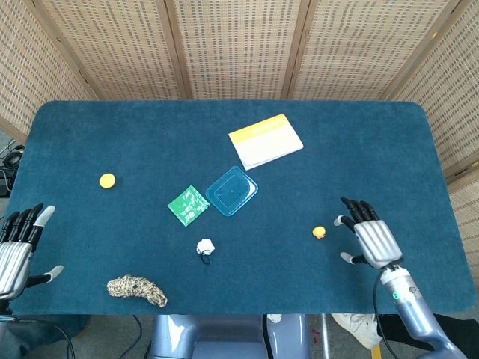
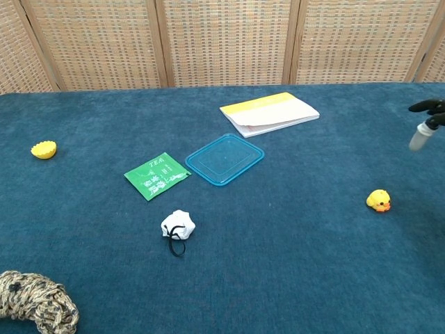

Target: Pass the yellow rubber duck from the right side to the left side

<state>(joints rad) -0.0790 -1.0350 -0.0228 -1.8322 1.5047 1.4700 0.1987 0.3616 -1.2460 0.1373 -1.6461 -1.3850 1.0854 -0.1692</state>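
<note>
Yellow duck [image 1: 319, 232] sits at nine o'clock of the right hand [image 1: 370, 239], empty, fingers spread; left hand [image 1: 16, 250] far off.

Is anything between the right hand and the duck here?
Nothing visible. The right hand is open just right of the yellow rubber duck, with only bare blue table between its fingers and the duck.

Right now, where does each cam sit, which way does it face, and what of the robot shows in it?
Head view: high above the near edge, looking steeply down on the whole table; left hand and right hand both show, open.
Chest view: low at the near edge, looking across to the wicker screen; only right fingertips show.
Shared: yellow rubber duck, blue lid.
</note>
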